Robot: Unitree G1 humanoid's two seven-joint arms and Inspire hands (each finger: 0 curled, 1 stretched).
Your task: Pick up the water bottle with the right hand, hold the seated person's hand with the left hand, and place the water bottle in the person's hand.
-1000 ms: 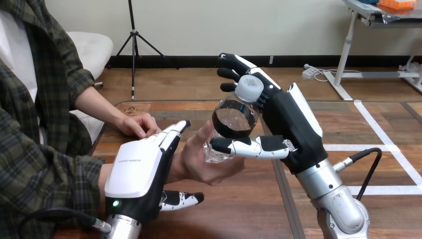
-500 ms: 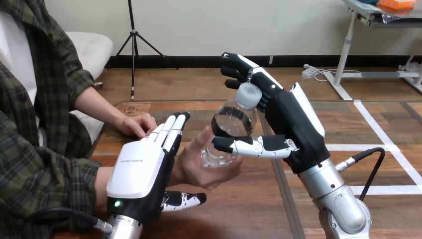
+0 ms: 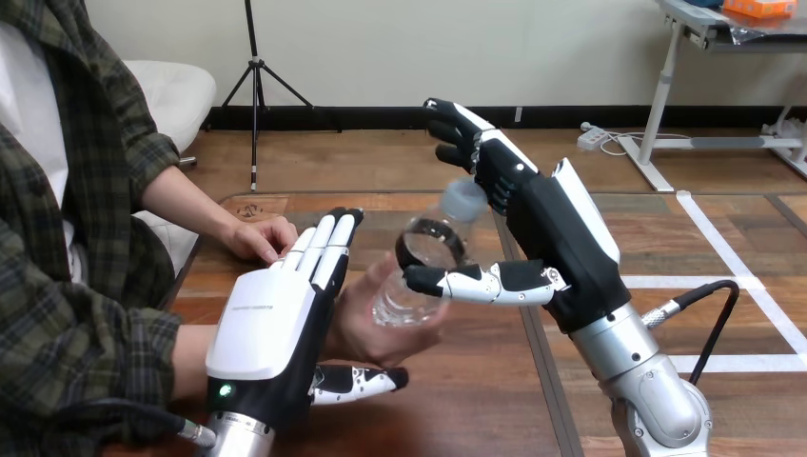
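Water bottle [image 3: 419, 271] sits tilted in the person's nearer hand [image 3: 366, 328] over the desk [image 3: 476, 400] — right hand [image 3: 557, 238] is spread loose, thumb across the bottle's front. Left hand [image 3: 266, 333] (fingers straight) lies flat alongside that hand.

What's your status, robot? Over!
Left hand open, flat against the person's near hand. Right hand open, thumb across the water bottle. Water bottle tilted, resting in the person's near hand. Nothing in the way.

Tilted water bottle [image 3: 428, 249] between the person's hand [image 3: 366, 328] and right hand [image 3: 557, 238]
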